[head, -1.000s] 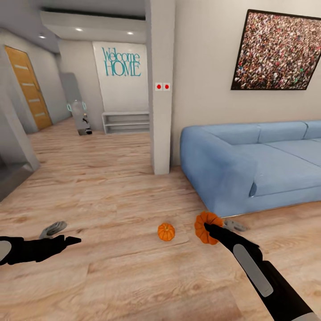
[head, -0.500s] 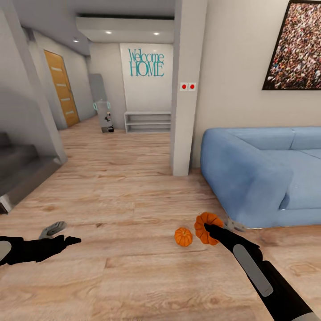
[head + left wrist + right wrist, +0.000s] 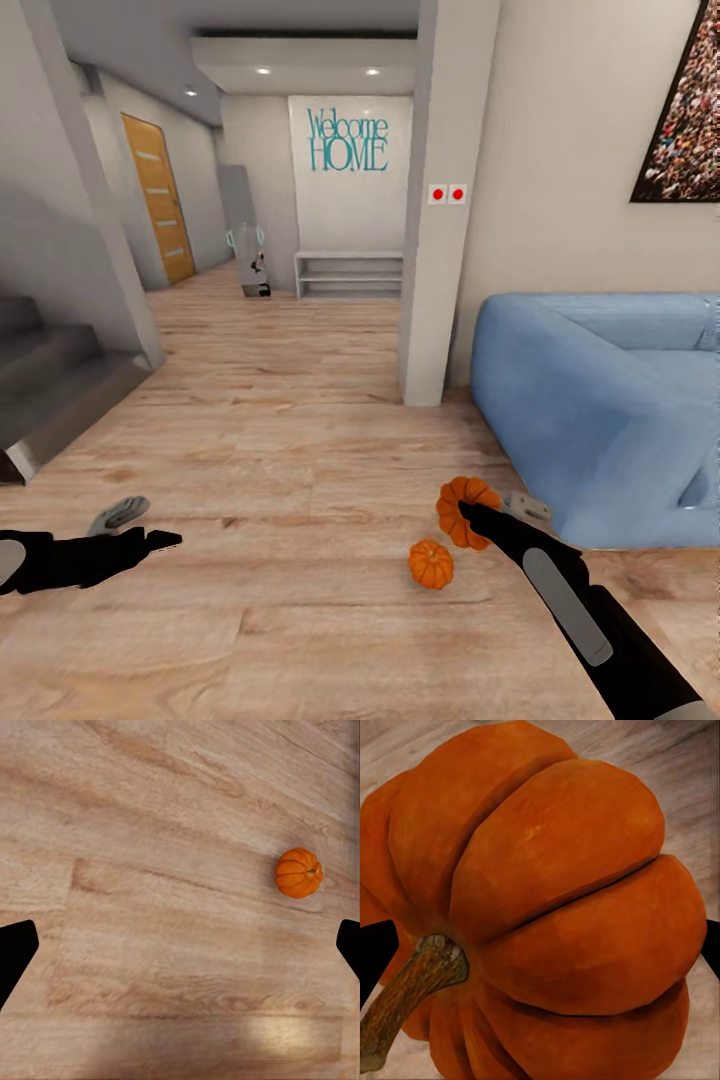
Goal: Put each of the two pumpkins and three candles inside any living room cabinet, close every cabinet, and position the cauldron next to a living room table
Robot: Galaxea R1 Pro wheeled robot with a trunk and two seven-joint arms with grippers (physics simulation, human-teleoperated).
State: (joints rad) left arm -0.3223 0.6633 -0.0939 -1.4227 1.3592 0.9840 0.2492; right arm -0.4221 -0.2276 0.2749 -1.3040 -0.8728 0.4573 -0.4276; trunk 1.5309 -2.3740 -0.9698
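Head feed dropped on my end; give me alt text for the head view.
The right gripper holds a pumpkin above the wood floor; a second pumpkin lies below it, beside a blue sofa.

One orange pumpkin (image 3: 465,510) held aloft – second pumpkin (image 3: 431,564) (ribbed) on floor.

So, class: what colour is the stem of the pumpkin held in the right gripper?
Brownish, seen best in the right wrist view: stem.
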